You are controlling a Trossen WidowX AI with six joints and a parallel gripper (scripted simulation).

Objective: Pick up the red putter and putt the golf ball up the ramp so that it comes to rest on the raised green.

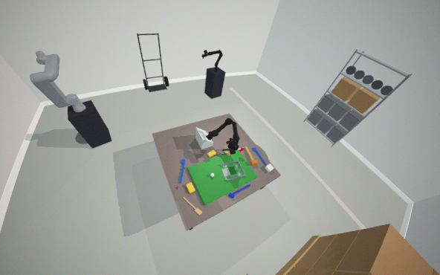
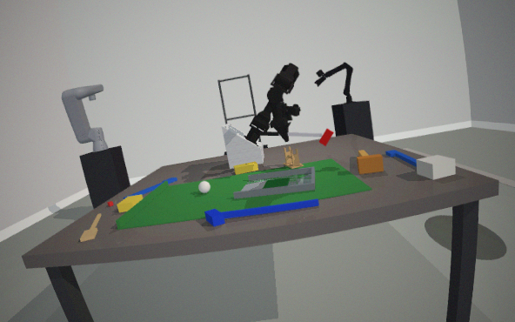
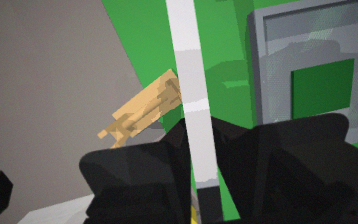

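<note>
My gripper (image 1: 233, 151) (image 2: 286, 138) (image 3: 194, 121) is shut on the putter's pale shaft (image 3: 192, 75) (image 2: 309, 134), raised above the table behind the mat. The putter's red head (image 1: 241, 149) (image 2: 326, 137) hangs in the air at the shaft's right end in the exterior view; it is outside the wrist view. The white golf ball (image 1: 212, 175) (image 2: 204, 187) lies on the green mat (image 1: 203, 189) (image 2: 168, 209), left of the grey-walled ramp frame (image 2: 314, 179) (image 3: 258, 65). The raised green (image 1: 233, 170) (image 2: 277, 183) (image 3: 325, 87) is a dark green square inside that frame.
A wooden stand (image 1: 227, 150) (image 2: 292, 160) (image 3: 145, 107) is below the gripper at the mat's back edge. Yellow blocks (image 1: 212, 153) (image 2: 130, 203), a blue putter (image 1: 240, 191) (image 2: 272, 210), an orange mallet (image 1: 253, 162) (image 2: 370, 164) and a white-headed mallet (image 1: 269, 167) (image 2: 436, 166) surround the mat.
</note>
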